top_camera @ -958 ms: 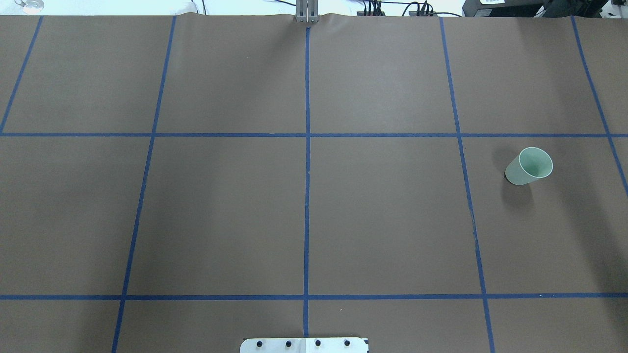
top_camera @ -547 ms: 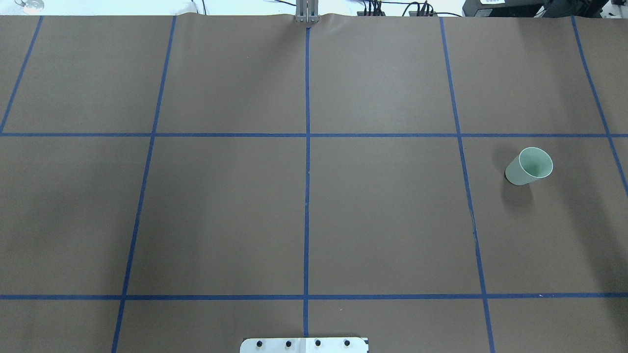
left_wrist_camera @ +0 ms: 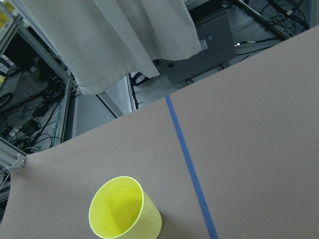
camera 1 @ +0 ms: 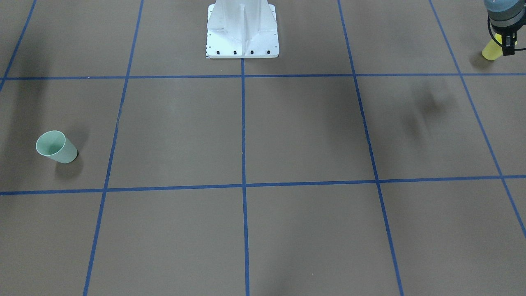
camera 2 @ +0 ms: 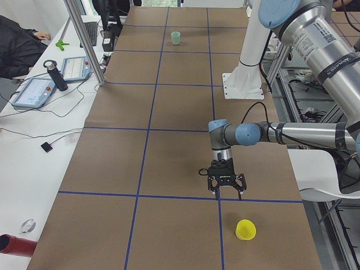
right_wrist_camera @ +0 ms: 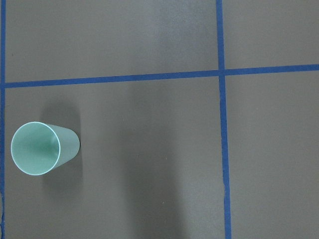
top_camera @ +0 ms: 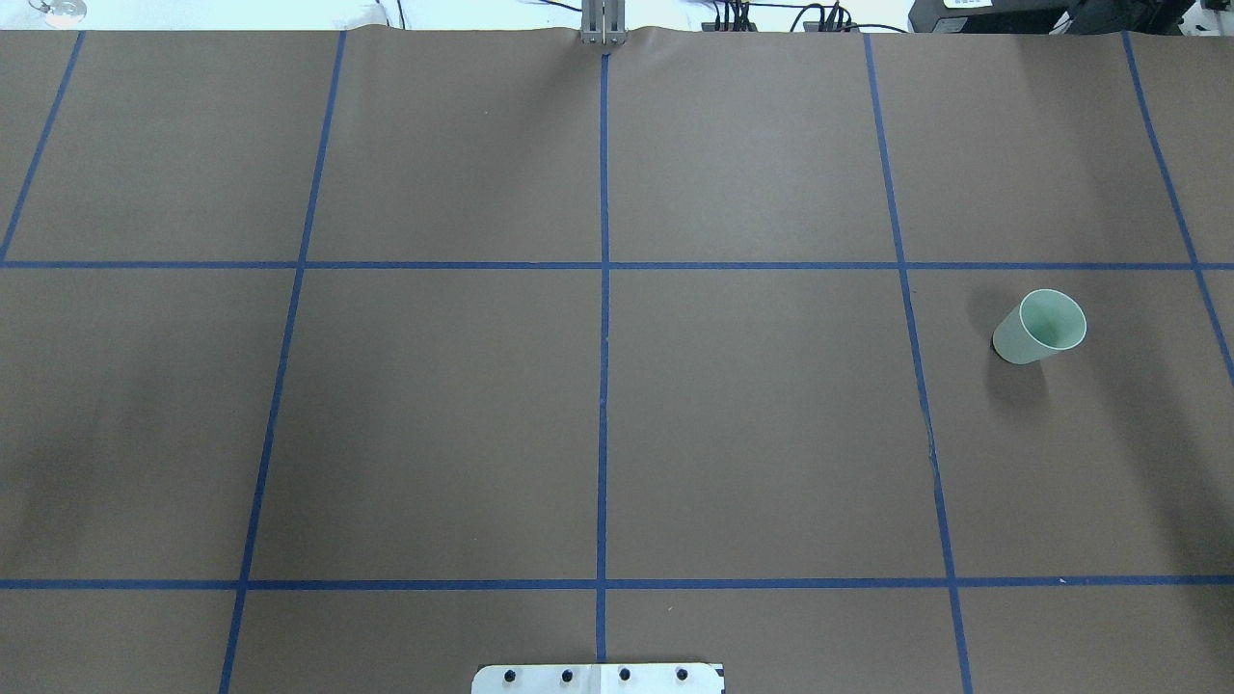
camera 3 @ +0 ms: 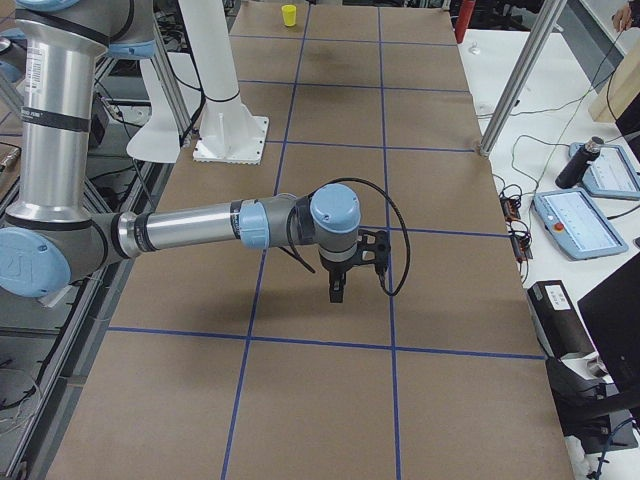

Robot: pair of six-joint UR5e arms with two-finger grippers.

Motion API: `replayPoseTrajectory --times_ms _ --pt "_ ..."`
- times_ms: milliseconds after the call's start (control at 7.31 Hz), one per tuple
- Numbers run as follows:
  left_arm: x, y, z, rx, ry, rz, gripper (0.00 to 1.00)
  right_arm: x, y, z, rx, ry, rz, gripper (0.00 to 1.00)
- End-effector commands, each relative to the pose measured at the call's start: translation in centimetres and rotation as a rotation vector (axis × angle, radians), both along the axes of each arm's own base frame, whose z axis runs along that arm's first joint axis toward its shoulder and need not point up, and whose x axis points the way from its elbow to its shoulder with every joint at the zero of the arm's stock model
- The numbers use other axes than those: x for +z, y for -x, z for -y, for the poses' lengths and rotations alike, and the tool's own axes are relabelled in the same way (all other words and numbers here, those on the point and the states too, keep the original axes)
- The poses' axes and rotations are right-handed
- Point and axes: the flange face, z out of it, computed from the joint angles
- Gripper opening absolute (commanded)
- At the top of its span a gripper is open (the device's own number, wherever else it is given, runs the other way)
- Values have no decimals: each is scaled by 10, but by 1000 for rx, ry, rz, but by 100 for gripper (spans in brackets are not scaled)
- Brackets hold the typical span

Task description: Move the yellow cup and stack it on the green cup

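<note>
The yellow cup [camera 2: 246,229] stands upright and alone near the table's end on the robot's left; it also shows as the yellow cup [left_wrist_camera: 124,209] low in the left wrist view. My left gripper [camera 2: 225,194] hangs above the table a short way from it, open and holding nothing; in the front-facing view the left gripper [camera 1: 508,46] overlaps the yellow cup [camera 1: 490,52]. The green cup [top_camera: 1039,326] stands upright far off on the right side, also seen as the green cup [right_wrist_camera: 44,148]. My right gripper [camera 3: 340,290] hovers over the table, away from the green cup, holding nothing; I cannot tell whether it is open or closed.
Blue tape lines [top_camera: 603,386] divide the brown table cover into squares. The white robot base [camera 1: 242,45] sits at the near middle edge. A side table with tablets [camera 2: 36,90], a bottle [camera 2: 54,74] and cables runs along the far long edge, where a person's sleeve [camera 2: 19,42] shows.
</note>
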Motion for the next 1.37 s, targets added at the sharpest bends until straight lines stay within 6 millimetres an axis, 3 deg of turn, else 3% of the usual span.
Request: replayPoseTrajectory --times_ms 0,137,410,1094,1231 --pt "36 -15 0 -102 30 78 100 -7 12 5 -27 -13 16 100" --pt "48 -40 12 -146 42 71 100 -8 14 5 -33 -11 32 100" --pt "67 -74 13 -210 53 104 100 -10 15 6 -34 -15 39 100" --pt "76 -85 -12 -340 136 356 100 -9 14 5 -34 -10 37 100" --pt "89 -87 -11 -359 142 388 100 -9 14 5 -32 -12 37 100"
